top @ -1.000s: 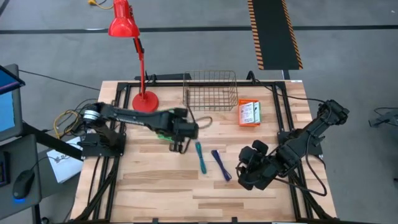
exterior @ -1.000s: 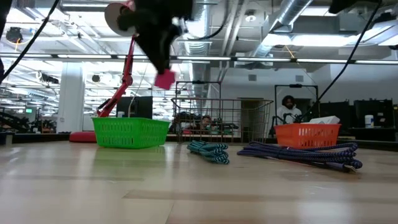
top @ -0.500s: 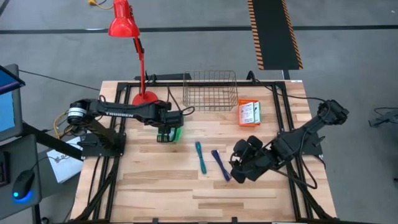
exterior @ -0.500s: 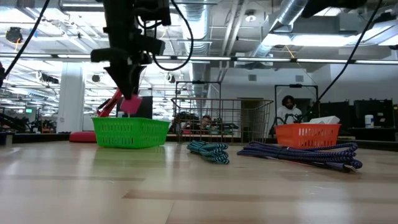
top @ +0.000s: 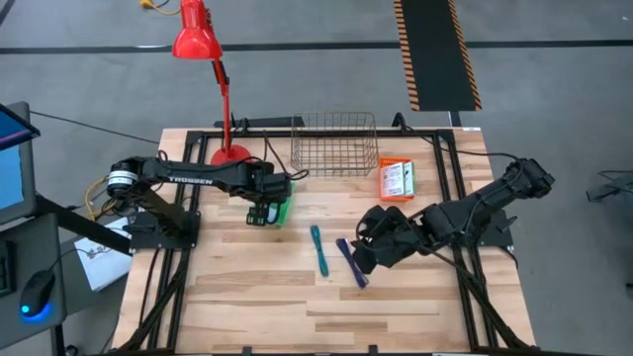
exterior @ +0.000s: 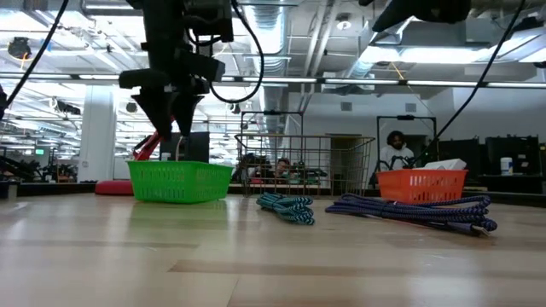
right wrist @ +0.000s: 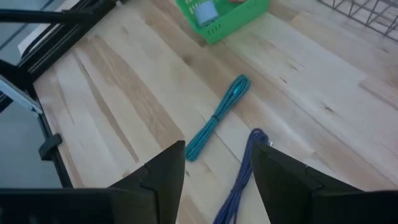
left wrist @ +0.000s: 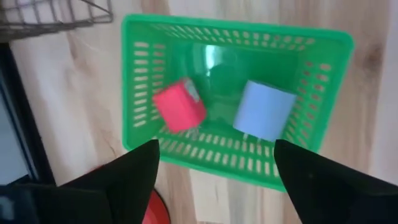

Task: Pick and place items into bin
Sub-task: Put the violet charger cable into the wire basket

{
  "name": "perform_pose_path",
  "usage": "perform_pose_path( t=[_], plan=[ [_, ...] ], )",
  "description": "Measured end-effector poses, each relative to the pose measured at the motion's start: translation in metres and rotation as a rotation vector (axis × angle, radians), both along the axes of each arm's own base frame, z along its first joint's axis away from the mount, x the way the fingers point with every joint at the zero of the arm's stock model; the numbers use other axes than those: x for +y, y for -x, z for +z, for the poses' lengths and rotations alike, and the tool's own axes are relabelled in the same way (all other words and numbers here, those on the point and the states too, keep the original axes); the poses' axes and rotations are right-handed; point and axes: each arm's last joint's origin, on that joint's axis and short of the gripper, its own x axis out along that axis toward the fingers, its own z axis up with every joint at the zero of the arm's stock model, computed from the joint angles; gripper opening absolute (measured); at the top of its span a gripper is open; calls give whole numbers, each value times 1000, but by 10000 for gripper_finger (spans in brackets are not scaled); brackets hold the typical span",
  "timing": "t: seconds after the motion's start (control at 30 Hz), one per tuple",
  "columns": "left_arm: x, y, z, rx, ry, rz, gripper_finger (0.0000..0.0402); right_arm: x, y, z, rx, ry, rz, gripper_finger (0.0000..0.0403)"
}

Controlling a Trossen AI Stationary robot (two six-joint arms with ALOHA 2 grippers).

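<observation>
A green bin (top: 280, 206) stands left of the table's middle. In it lie a pink-red piece (left wrist: 179, 106) and a light blue piece (left wrist: 264, 111). My left gripper (left wrist: 214, 180) hangs open just above the bin (exterior: 179, 181), holding nothing. A slim teal stick (top: 318, 249) and a slim dark-blue stick (top: 351, 262), both like twisted cord, lie flat mid-table. My right gripper (top: 364, 255) hovers open right beside and above the dark-blue stick (right wrist: 242, 174). White printed card packs (top: 396, 179) sit in an orange basket at the far right.
A wire basket (top: 334, 143) stands at the far edge, next to the orange basket (exterior: 422, 183). A red desk lamp has its base (top: 231, 158) at the far left, close to the green bin. Bare wood lies toward the near edge.
My left gripper has gone from mid-table toward the far left, come down over the green bin and opened. It has let go of the pink-red piece, which now lies in the bin. My right gripper has moved left toward the dark-blue stick.
</observation>
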Motion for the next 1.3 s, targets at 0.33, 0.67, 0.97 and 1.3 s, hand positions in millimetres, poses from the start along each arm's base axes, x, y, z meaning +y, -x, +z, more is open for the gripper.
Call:
perform_pose_path(
  t=[0.33,0.67,0.97,1.3],
  plan=[
    [-14,40,85,-549,229,57,313,-1,-6,-18,18,-60,-108,175],
    [-43,123,166,-1239,335,107,314,29,-24,-80,172,-51,-155,175],
    [-60,152,158,-1276,403,125,314,51,-38,-125,220,-112,-223,175],
    [-73,159,152,-1201,484,53,314,51,-67,-169,234,-219,-256,175]
  ],
)
